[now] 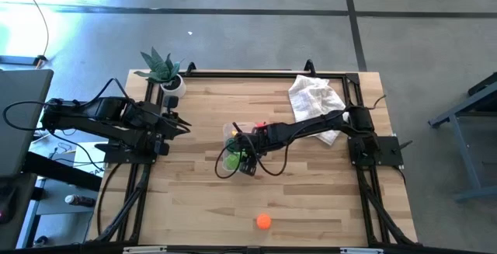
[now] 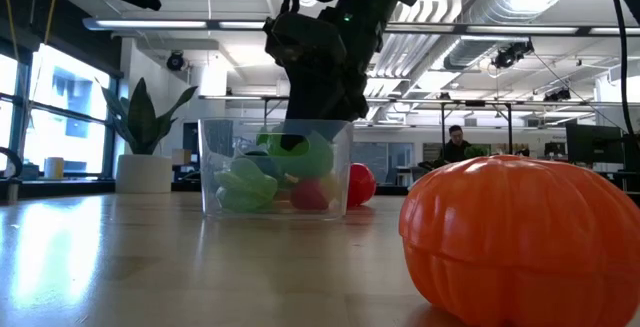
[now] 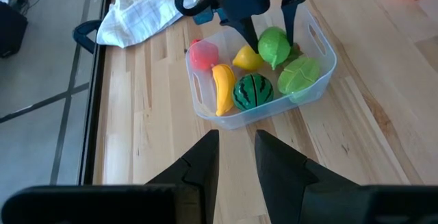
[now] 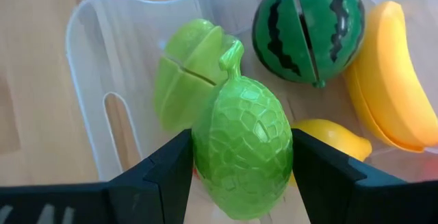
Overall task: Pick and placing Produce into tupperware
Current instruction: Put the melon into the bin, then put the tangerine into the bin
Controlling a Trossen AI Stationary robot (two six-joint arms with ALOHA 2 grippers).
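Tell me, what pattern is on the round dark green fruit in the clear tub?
The watermelon is dark green with wavy black stripes, shown best in the right wrist view.

Right arm stretched from its base at the table's right edge toward the middle, right gripper (image 1: 235, 154) pointing down, 2 fingers (image 4: 164, 176) clamped on something green; left arm folded at the left edge, left gripper (image 3: 236, 157) partly open, empty

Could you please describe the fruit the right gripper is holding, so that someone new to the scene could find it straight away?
Start at the clear tupperware near the middle of the wooden table. The right gripper hangs over it, shut on a light green fruit. Unlike the smooth, split light green piece beside it, this one has a bumpy, netted skin and a small stem.
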